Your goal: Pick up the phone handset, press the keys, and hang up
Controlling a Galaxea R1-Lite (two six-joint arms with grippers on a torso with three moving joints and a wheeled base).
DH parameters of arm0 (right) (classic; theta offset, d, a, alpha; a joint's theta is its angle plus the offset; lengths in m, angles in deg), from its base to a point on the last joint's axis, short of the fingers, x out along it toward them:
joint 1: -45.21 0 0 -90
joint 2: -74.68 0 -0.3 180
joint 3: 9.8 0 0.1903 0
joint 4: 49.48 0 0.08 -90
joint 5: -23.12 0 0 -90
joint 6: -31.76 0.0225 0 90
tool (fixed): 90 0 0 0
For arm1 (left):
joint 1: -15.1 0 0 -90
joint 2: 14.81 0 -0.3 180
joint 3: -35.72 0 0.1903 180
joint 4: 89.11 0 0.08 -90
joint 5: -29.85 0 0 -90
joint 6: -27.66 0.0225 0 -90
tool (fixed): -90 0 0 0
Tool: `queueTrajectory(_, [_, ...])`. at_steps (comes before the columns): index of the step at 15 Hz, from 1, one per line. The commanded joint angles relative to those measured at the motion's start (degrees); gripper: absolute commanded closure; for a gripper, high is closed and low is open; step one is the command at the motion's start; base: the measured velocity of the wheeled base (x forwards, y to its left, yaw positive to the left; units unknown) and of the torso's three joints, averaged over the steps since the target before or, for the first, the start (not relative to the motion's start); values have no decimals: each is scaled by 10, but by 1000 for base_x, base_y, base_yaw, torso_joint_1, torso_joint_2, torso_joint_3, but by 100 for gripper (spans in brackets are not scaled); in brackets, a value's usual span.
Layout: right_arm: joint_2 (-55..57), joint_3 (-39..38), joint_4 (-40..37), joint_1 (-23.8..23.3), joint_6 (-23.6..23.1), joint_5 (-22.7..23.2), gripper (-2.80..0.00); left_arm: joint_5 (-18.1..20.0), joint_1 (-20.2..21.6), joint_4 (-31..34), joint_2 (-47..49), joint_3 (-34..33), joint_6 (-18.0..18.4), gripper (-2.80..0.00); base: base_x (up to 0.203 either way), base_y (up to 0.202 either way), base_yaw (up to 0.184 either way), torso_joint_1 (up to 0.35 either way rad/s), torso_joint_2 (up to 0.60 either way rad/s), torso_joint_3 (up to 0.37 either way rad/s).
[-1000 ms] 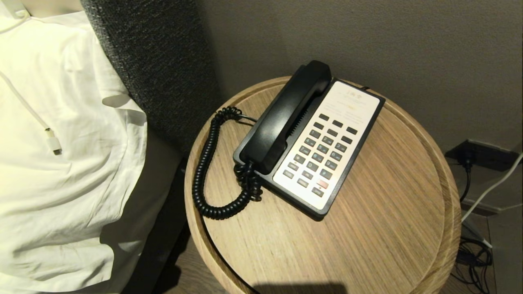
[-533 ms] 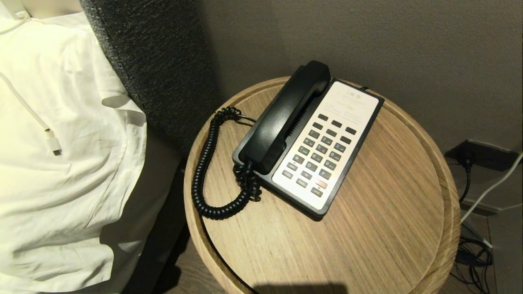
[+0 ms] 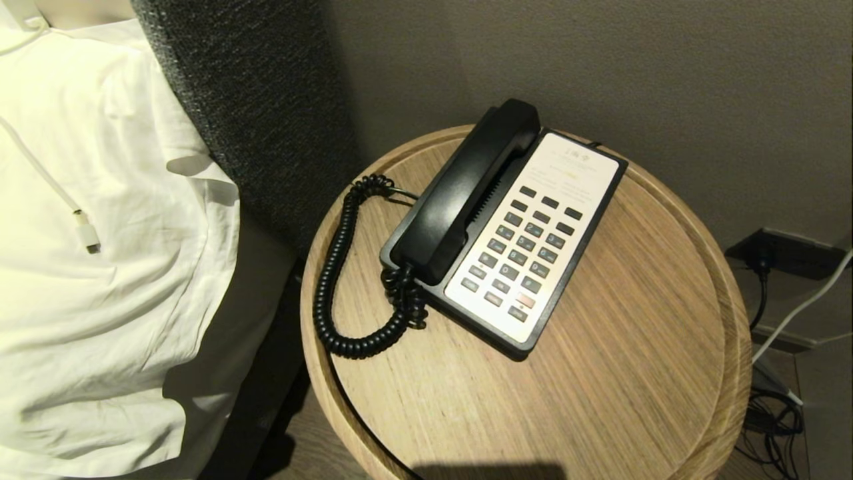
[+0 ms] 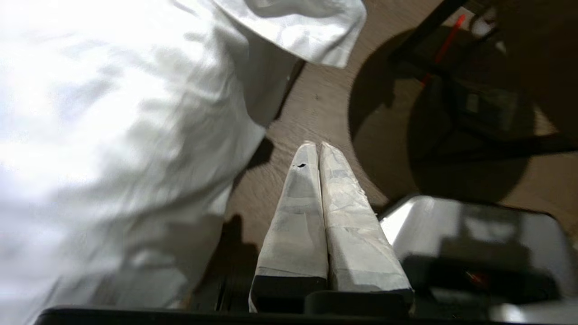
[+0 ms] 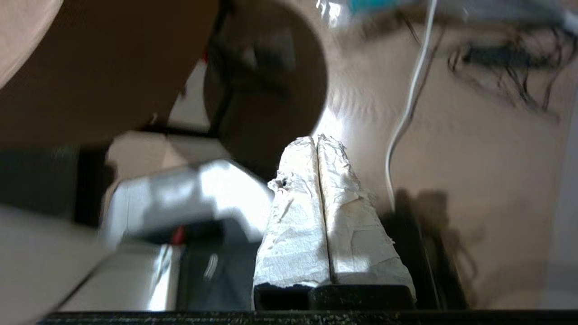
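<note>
Handset: phone handset lies seated in the cradle of the phone base on the round wooden table, nowhere near either set of jaws.
Why there: seated, so hung up, I judge.
Left gripper: jaws pressed together, empty, low over the floor beside white bedding.
Right gripper: jaws together, empty, near a white cable.
Writing: keypad faceplate print too small to read.

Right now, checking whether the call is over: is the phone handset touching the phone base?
Touching. The head view shows the phone handset lying flat in the cradle of the phone base, no gap visible between them.
</note>
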Motion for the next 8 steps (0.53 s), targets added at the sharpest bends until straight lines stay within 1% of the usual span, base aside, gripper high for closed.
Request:
queueTrajectory(1, [-2, -144, 222, 0, -26, -3, 0, -6, 0, -233, 0, -151, 28, 0, 0, 0, 0, 0, 0, 0])
queueTrajectory(2, [-2, -196, 276, 0, -41, -6, 0, -7, 0, -291, 0, -180, 56, 0, 0, 0, 0, 0, 0, 0])
queueTrajectory(3, [-2, -252, 344, 0, -54, -14, 0, -6, 0, -322, 0, -201, 86, 0, 0, 0, 0, 0, 0, 0])
queueTrajectory(4, [-2, -291, 430, 0, -63, -21, 0, -1, 0, -353, 0, -216, 95, 0, 0, 0, 0, 0, 0, 0])
queueTrajectory(5, [-3, -322, 501, 0, -84, -24, 0, 4, 0, -369, 0, -222, 101, 0, 0, 0, 0, 0, 0, 0])
queueTrajectory(6, [-4, -339, 532, 0, -135, -25, 0, 4, 0, -369, 0, -222, 103, 0, 0, 0, 0, 0, 0, 0])
queueTrajectory(7, [-6, -347, 526, -1, -173, -19, 0, 4, 0, -371, 0, -223, 99, 0, 0, 0, 0, 0, 0, 0])
queueTrajectory(8, [-7, -348, 523, -1, -175, -17, 0, 4, 0, -376, -1, -226, 97, 0, 0, 0, 0, 0, 0, 0])
